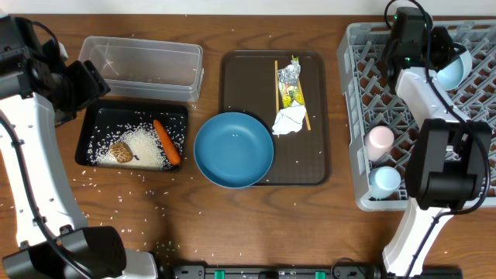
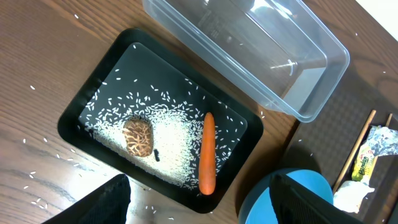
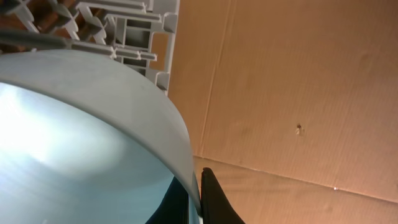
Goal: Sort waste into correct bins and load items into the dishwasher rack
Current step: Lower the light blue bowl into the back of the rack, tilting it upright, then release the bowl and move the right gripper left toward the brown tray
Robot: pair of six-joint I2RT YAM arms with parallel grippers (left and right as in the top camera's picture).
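White rice [image 1: 139, 143], an orange carrot [image 1: 167, 141] and a brown food lump [image 1: 121, 153] lie in the black tray [image 1: 93, 116]. The clear tub [image 1: 139, 60] stands behind it. The large blue bowl [image 1: 233, 149] sits at the brown tray's front left corner. Chopsticks [image 1: 277, 85], a foil wrapper [image 1: 290, 84] and a white tissue [image 1: 289, 121] lie on the brown tray. My right gripper [image 3: 200, 199] is shut on the small light-blue bowl's rim [image 3: 124, 81] over the grey rack [image 1: 364, 108]. The pink cup [image 1: 380, 140] and light-blue cup [image 1: 384, 180] sit in the rack. My left gripper [image 2: 199, 205] is open above the black tray [image 2: 93, 99].
The brown serving tray [image 1: 318, 139] lies between the bins and the rack. Loose rice grains are scattered on the wooden table around the black tray. A brown cardboard surface [image 3: 298, 93] shows beyond the rack in the right wrist view.
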